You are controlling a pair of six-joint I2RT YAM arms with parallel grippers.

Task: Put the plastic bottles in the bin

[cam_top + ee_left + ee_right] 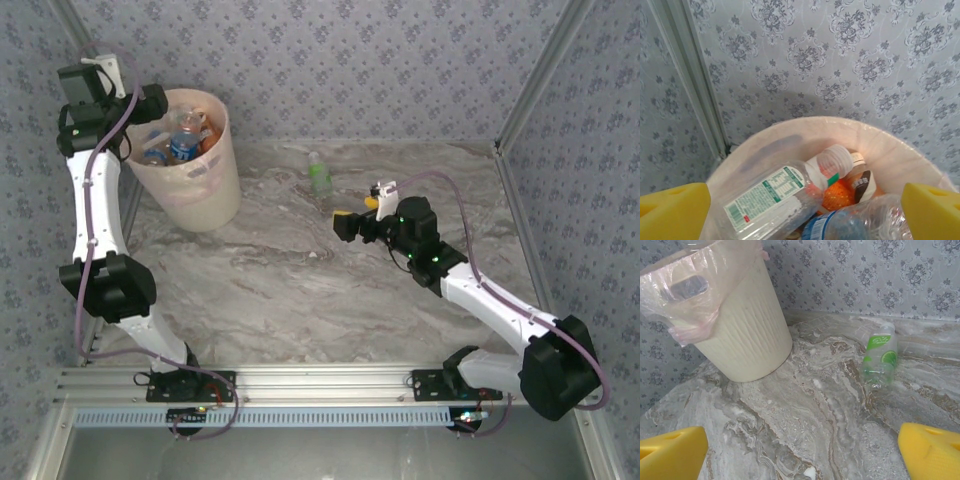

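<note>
The right fingers (932, 452), spread and empty, face a loose bottle (880, 360) standing on the worktop (805, 405) right of the bin (747, 340). They should probably close across its ribbed middle. Its green label (882, 351) shows a lime, but the wording is unreadable. Over the bin's bottles (775, 197), the left fingers (670, 210) hang spread.

From my right hand (358, 212), bare worktop (290, 290) runs clear to the green-labelled bottle (880, 357), which stands just short of the back wall (400, 60). The bin (205, 195) blocks the far left corner. Bottles (770, 197) piled high inside it crowd the space under my left hand (800, 210).
</note>
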